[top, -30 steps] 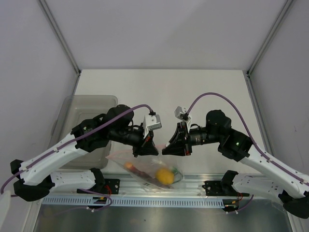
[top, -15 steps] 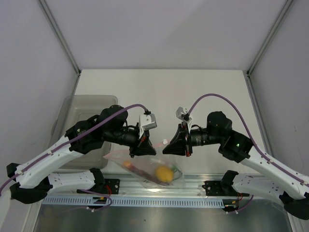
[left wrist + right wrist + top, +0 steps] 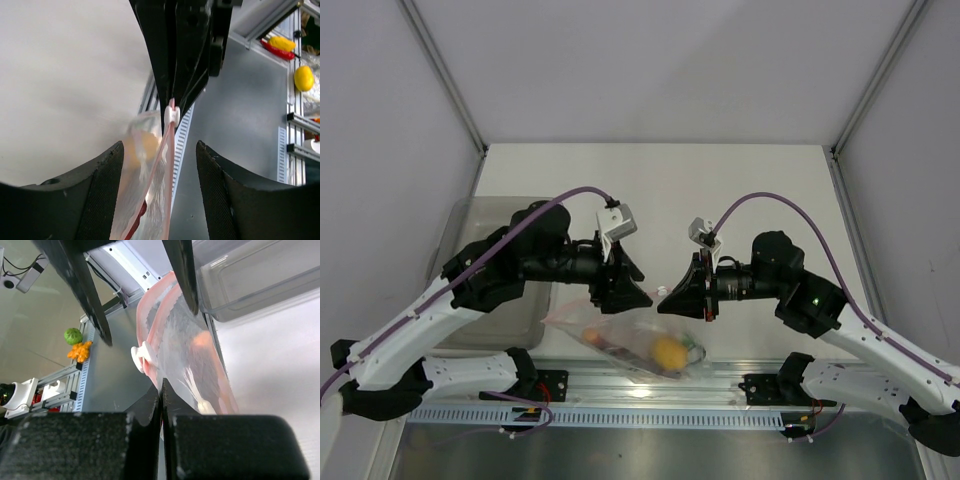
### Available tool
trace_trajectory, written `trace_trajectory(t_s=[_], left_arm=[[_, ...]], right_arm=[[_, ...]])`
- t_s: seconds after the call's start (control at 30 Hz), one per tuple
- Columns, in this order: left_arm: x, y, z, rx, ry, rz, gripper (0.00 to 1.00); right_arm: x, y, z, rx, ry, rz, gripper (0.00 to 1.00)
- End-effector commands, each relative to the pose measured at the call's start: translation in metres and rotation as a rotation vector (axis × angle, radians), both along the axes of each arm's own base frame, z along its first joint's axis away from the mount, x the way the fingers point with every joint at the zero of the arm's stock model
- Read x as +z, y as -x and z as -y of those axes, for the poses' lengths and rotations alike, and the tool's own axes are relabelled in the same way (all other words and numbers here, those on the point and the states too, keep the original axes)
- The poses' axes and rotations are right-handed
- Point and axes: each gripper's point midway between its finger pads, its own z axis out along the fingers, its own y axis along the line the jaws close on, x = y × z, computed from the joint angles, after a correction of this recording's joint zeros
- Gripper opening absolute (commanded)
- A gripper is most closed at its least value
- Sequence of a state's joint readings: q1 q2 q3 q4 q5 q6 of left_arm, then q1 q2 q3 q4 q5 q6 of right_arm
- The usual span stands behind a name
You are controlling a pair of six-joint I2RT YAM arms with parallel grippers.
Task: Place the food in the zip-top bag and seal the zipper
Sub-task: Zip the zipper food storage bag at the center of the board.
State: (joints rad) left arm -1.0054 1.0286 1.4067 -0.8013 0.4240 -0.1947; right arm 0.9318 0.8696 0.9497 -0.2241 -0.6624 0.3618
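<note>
Tightly in right hand (image 3: pixel 663 300): zip-top bag (image 3: pixel 618 328)

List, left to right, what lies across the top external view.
translucent grey bin → left claw → right claw. The zip-top bag runs under both claws, so it is left out of the order.

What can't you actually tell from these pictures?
- Whether the zipper is sealed all along: from above the left gripper and right gripper cover it, both wrist views cut it off.
- The food in the zip-top bag: blurred behind crinkled plastic, left wrist view.
- The grey bin: near half hidden under the left arm, top view.
</note>
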Motion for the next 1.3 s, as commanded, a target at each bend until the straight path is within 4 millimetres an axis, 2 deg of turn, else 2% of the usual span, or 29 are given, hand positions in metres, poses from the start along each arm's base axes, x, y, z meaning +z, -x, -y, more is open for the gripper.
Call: trace_trajectory(t_s=[0.0,0.13,0.27,0.43,0.7,0.97,1.07,1.13,1.27], left_arm=[[0.030,-0.017,0.005,0.098,0.080,0.006,0.60],[0.026,-0.024,0.010,0.121,0.066,0.004,0.52],[0.025,-0.015,0.017,0.043,0.089,-0.002,0.46],[0.026,-0.012,0.018,0.020,0.110,0.010,0.47],[0.027,-0.010,0.020,0.014,0.132,0.010,0.55],[0.024,-0.008,0.018,0.006,0.134,0.011,0.55],[0.023,-0.007,0.016,0.008,0.130,0.011,0.47],[0.020,-0.007,0.016,0.009,0.119,0.004,0.38],[0.018,-0.009,0.015,0.021,0.111,0.002,0.28]], right_arm=[[0.022,0.002,0.001,0.006,-0.074,0.039,0.00],[0.023,0.003,0.001,0.010,-0.075,0.032,0.00],[0.025,0.002,0.000,0.005,-0.077,0.029,0.00],[0.024,0.000,-0.001,0.002,-0.069,0.026,0.00],[0.023,-0.002,-0.004,-0.002,-0.065,0.011,0.00],[0.023,-0.004,-0.005,-0.012,-0.066,0.000,0.00],[0.024,-0.004,-0.006,-0.013,-0.072,-0.003,0.00],[0.026,-0.004,-0.006,-0.013,-0.076,-0.006,0.00],[0.026,-0.004,-0.007,-0.005,-0.079,-0.009,0.00]])
